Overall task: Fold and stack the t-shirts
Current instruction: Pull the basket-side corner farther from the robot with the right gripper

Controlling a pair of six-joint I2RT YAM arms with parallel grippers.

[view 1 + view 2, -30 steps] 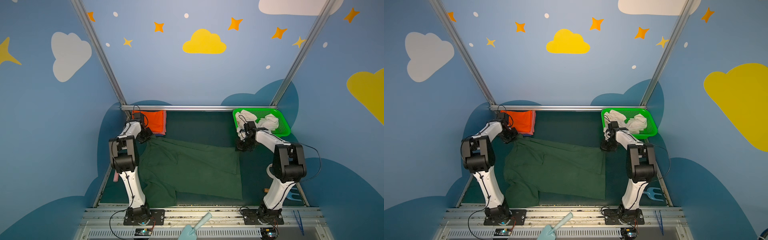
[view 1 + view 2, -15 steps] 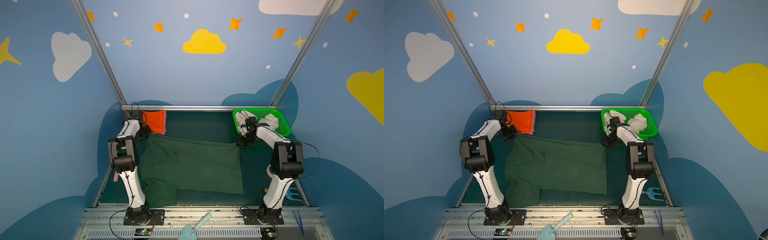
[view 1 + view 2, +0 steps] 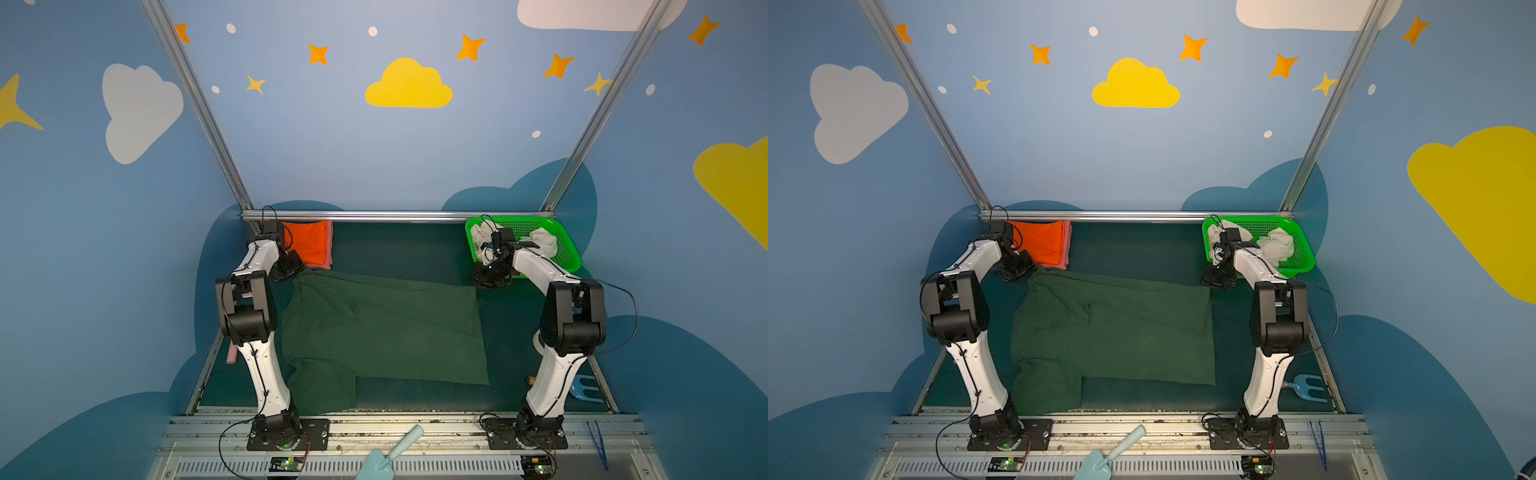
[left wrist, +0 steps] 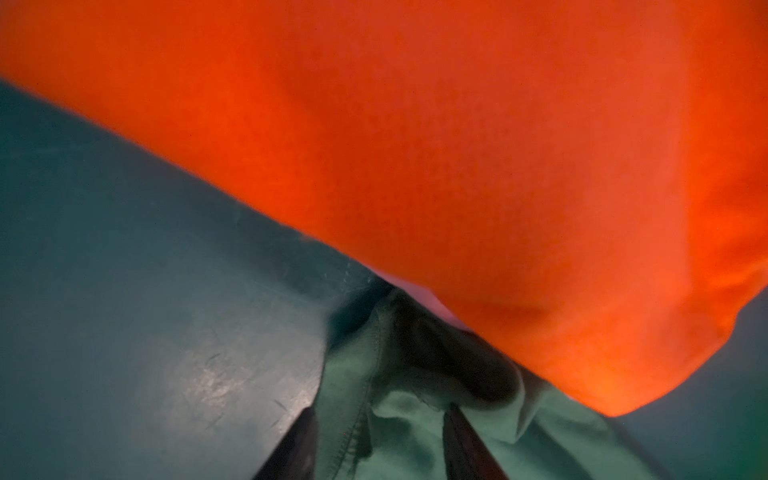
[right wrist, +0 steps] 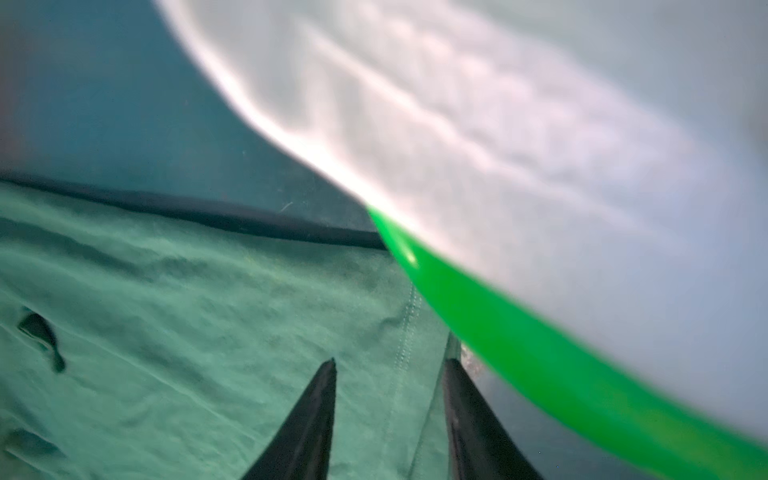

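Observation:
The dark green t-shirt (image 3: pixel 382 332) (image 3: pixel 1113 332) lies spread flat mid-table in both top views. My left gripper (image 3: pixel 289 268) (image 3: pixel 1018 271) sits low at its far left corner, open, with bunched green cloth (image 4: pixel 561 436) loose between the fingers of that gripper (image 4: pixel 380 411). My right gripper (image 3: pixel 488 279) (image 3: pixel 1219 279) is at the far right corner, open (image 5: pixel 390 363), its fingers straddling the hem of the green shirt (image 5: pixel 187 311). A folded orange t-shirt (image 3: pixel 307 245) (image 4: pixel 457 145) rests on a pink one (image 3: pixel 329 249). A white t-shirt (image 3: pixel 542 241) (image 5: pixel 498 124) lies crumpled in the basket.
The green mesh basket (image 3: pixel 567 249) (image 5: pixel 498 324) stands at the back right, right beside my right gripper. A metal rail (image 3: pixel 395 216) bounds the back. A blue trowel (image 3: pixel 388 453), a blue fork (image 3: pixel 586 388) and tweezers (image 3: pixel 598 444) lie near the front.
Both grippers drew the shirt's far edge toward the back, laid it flat, then went from shut to open. The left one now lies close to the orange stack, the right beside the basket.

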